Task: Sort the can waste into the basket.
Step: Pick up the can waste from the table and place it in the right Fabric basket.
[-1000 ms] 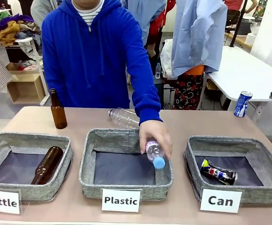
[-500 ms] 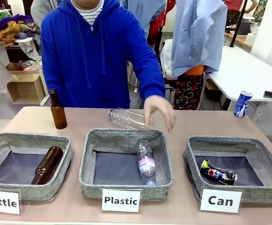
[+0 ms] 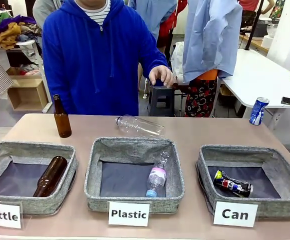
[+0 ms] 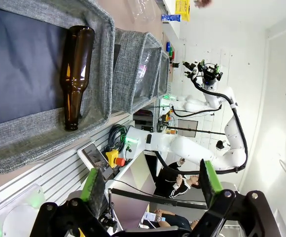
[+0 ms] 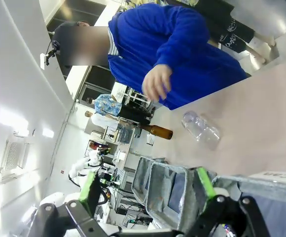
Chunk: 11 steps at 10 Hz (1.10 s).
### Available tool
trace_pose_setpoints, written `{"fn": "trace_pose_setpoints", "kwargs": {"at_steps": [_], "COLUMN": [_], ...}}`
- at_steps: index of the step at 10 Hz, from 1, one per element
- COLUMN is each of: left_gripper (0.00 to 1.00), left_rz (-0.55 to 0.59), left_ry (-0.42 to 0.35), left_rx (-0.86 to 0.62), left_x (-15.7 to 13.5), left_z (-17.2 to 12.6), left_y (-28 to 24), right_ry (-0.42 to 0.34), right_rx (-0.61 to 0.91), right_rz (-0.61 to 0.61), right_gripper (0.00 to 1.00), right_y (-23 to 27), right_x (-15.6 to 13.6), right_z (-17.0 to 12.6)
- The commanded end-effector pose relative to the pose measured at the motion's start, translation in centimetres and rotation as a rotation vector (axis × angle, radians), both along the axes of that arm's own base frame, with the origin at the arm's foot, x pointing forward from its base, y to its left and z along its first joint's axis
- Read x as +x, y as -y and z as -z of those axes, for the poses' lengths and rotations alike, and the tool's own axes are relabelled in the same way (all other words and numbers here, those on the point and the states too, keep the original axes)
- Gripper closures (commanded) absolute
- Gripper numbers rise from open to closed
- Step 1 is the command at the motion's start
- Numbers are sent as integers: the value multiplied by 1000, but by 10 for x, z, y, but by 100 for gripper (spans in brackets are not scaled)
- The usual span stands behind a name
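Metal first: seeing the crushed can (image 3: 232, 184) lying in the Can basket (image 3: 205, 167) and the blue can (image 3: 258, 111) standing well apart near the far right corner of the table (image 3: 195, 132), waiting to be sorted. Noting the bottle (image 3: 156, 176) now resting in the Plastic basket (image 3: 96, 170) and the hand (image 3: 161, 75) pulling back, leaving the cans untouched. Holding left claw (image 4: 150, 182) and right claw (image 5: 147, 186) both gaping wide, gripping and touching nothing.

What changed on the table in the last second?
The person's hand let go of the clear bottle and pulled back to the chest; the bottle now lies in the Plastic basket. Unchanged: crushed can in the Can basket, blue can standing at far right.
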<state>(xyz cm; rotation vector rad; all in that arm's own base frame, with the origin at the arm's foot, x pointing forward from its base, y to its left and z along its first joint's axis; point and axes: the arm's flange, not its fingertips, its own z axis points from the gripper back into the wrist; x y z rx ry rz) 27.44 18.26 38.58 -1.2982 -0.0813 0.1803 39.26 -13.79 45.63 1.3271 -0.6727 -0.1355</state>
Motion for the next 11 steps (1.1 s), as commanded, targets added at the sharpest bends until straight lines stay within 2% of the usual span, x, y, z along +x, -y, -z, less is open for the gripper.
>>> {"fn": "trace_pose_setpoints", "kwargs": {"at_steps": [1,2,3,4,5,8,9,10,11], "left_gripper": [0,0,0,0,0,0,0,0,0], "left_rz": [-2,-2,-2,-2,-2,-2,-2,-2,-2], "left_ry": [1,1,1,1,1,1,1,1,1], "left_rx": [-15,-15,-15,-15,-15,-15,-15,-15,-15], "left_x": [0,0,0,0,0,0,0,0,0], "left_z": [-3,-3,-3,-3,-3,-3,-3,-3,-3], "left_y": [0,0,0,0,0,0,0,0,0], "right_ry": [0,232,363,388,430,525,566,535,530], "right_rx": [0,-154,-271,-307,-418,-800,-892,-836,-789], "right_rz": [0,-61,-150,-205,-202,-143,-77,-53,-162], "right_gripper": [0,0,0,0,0,0,0,0,0], "right_y": [0,10,21,32,46,91,102,104,105], "right_x": [0,11,16,13,9,2,4,1,-3], "right_z": [0,-1,7,13,18,36,46,52,32]}}
